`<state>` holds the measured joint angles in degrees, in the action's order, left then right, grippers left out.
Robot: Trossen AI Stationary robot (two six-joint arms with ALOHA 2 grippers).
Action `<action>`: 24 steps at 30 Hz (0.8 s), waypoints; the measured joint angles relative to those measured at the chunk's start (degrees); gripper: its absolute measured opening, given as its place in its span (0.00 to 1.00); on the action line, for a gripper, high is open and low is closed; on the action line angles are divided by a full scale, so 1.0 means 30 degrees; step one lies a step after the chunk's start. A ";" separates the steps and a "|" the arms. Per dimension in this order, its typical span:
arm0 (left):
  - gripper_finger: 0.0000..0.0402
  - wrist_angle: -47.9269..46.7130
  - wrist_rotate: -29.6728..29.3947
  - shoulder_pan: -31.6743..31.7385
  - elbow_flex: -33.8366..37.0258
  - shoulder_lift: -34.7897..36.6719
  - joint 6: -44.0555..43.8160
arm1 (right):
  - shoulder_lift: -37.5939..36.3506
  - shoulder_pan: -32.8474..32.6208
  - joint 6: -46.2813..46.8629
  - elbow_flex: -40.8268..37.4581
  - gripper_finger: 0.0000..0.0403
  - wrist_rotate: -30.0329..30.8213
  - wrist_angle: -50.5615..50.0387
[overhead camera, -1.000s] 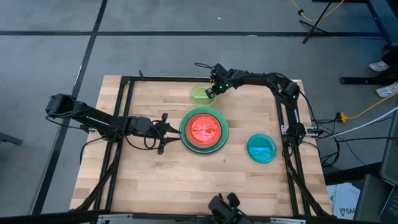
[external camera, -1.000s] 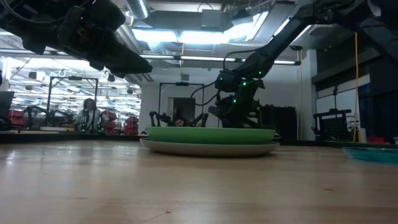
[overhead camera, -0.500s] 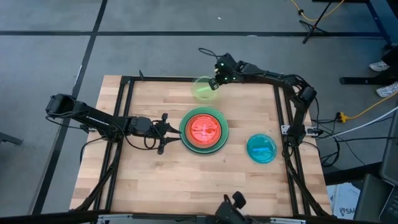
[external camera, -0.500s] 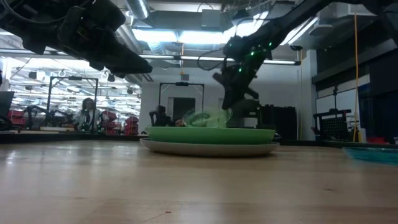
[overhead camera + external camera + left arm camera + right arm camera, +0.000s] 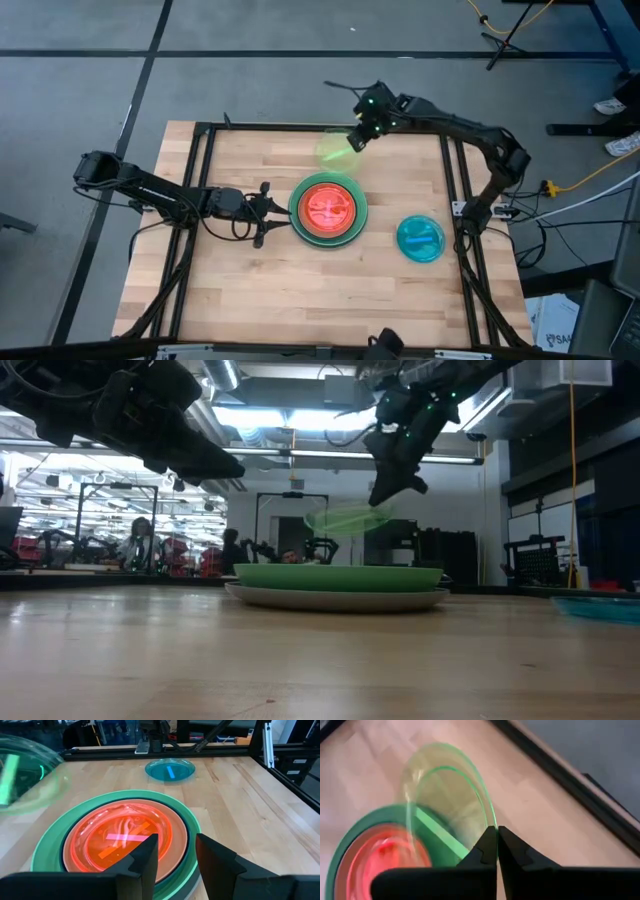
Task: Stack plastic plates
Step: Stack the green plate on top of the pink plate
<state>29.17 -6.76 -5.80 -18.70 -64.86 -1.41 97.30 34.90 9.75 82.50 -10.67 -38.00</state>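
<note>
A stack of plates (image 5: 328, 209) sits at the table's middle: a grey plate at the bottom (image 5: 335, 598), green ones above, orange and pink small plates on top (image 5: 125, 840). The cyan plate (image 5: 420, 238) lies alone to its right. My right gripper (image 5: 357, 141) is shut on the translucent lime plate (image 5: 334, 152), held in the air beyond the stack's far side. My left gripper (image 5: 270, 206) is open, hovering just left of the stack, touching nothing. My right gripper pinches the lime plate's rim (image 5: 491, 822) between its two fingers, coming from the table's right and far side, slanting down. The plate is lifted clear of the table (image 5: 348, 518), roughly level, jutting out from the fingertips toward the left.
Black frame rails (image 5: 203, 180) run along the table's left, far and right sides. Bare wood (image 5: 300, 290) lies toward the near edge. A person (image 5: 142, 545) shows far off in the room behind the table.
My right gripper has risen from the table near its far edge, carrying the lime plate up with it and a little to the right. The plate, lying on the wood a second ago, now hangs in the air above the stack's height.
</note>
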 joint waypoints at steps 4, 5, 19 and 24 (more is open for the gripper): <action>0.31 -0.0009 0.0000 0.0000 0.0000 0.0000 0.0000 | -0.0044 -0.0751 -0.0789 0.0007 0.00 -0.0736 -0.0627; 0.31 -0.0007 0.0000 0.0000 0.0000 0.0000 0.0007 | -0.0025 -0.0985 -0.0949 0.0007 0.00 -0.0920 -0.0736; 0.31 0.0000 0.0000 0.0000 0.0000 0.0000 0.0007 | 0.0099 -0.4844 -0.2232 -0.0809 0.00 -0.1649 -0.0272; 0.31 0.0006 0.0000 0.0000 0.0000 0.0000 0.0007 | 0.0099 -0.5902 -0.2231 -0.1913 0.00 -0.0450 0.1297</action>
<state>29.18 -6.76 -5.80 -18.70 -64.86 -1.39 97.60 17.20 3.05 76.76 -12.02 -34.11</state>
